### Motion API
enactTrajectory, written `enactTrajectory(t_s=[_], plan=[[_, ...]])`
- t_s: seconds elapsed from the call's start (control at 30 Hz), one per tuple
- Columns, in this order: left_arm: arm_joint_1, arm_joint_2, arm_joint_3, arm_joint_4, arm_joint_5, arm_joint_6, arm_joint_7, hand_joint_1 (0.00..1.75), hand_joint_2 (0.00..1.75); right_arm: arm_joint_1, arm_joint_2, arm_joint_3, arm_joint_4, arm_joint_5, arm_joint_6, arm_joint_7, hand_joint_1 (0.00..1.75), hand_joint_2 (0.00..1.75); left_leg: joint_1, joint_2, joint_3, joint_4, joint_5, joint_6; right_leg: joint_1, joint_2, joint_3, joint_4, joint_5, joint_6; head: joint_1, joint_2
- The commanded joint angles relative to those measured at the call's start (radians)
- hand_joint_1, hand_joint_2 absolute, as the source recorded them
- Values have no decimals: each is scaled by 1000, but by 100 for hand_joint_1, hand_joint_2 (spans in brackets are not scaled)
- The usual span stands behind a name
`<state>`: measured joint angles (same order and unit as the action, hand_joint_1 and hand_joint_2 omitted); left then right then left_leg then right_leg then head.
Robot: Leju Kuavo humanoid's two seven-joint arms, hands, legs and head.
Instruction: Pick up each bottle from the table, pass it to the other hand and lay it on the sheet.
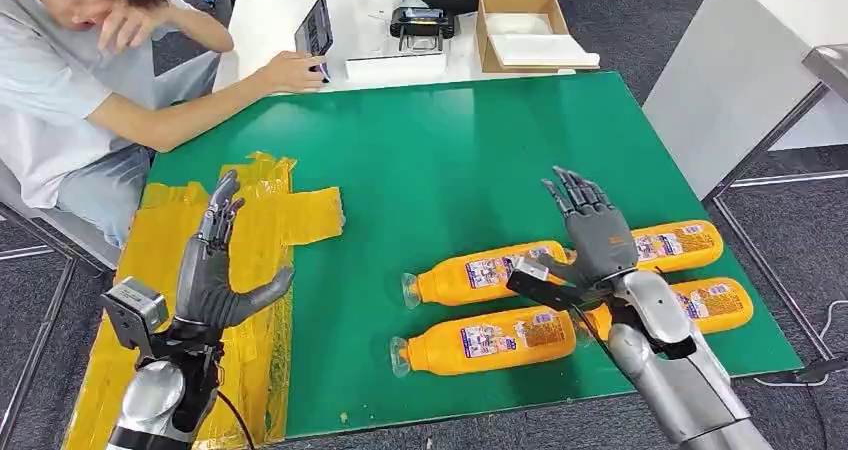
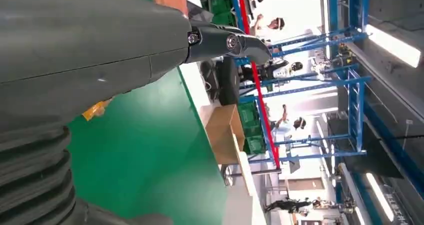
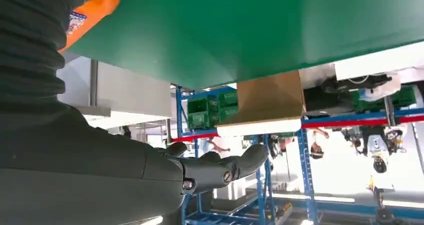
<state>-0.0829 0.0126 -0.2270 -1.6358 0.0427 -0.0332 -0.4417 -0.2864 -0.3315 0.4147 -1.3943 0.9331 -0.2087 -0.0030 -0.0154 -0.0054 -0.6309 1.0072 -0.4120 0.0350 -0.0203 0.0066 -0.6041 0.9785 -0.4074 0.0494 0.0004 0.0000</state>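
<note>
We hold our left hand (image 1: 212,270) over the yellow sheet (image 1: 262,232), fingers spread; our right hand (image 1: 592,232), fingers spread too, hovers over four orange bottles (image 1: 487,339) on the desk (image 1: 450,160).

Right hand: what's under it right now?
Under the right hand lie orange bottles on the green table; it covers where the two rows meet, but is not touching them.

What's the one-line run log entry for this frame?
left hand: open above yellow sheet | right hand: open above bottles | four bottles on green table | sheet: bare
</note>
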Motion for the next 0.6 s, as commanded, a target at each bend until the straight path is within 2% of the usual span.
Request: enactTrajectory(t_s=[0.03, 0.23, 0.6], plan=[[-40, 0, -3, 70, -2, -15, 1, 0, 175, -89, 3, 77, 127, -24, 34, -17, 0, 175, 2, 2, 4, 1, -2, -4, 2, 1, 5, -1, 0, -3, 0, 0], [-55, -4, -13, 83, -1, -32, -2, 0, 175, -170, 16, 160, 216, -15, 86, -29, 0, 175, 2, 3, 4, 1, -1, -3, 2, 2, 3, -1, 0, -2, 0, 0], [-77, -3, -22, 91, 1, -43, -10, 0, 175, -236, 26, 234, 285, -69, 165, -61, 0, 175, 1, 2, 3, 0, -1, -2, 1, 1, 3, 0, 0, -2, 0, 0]])
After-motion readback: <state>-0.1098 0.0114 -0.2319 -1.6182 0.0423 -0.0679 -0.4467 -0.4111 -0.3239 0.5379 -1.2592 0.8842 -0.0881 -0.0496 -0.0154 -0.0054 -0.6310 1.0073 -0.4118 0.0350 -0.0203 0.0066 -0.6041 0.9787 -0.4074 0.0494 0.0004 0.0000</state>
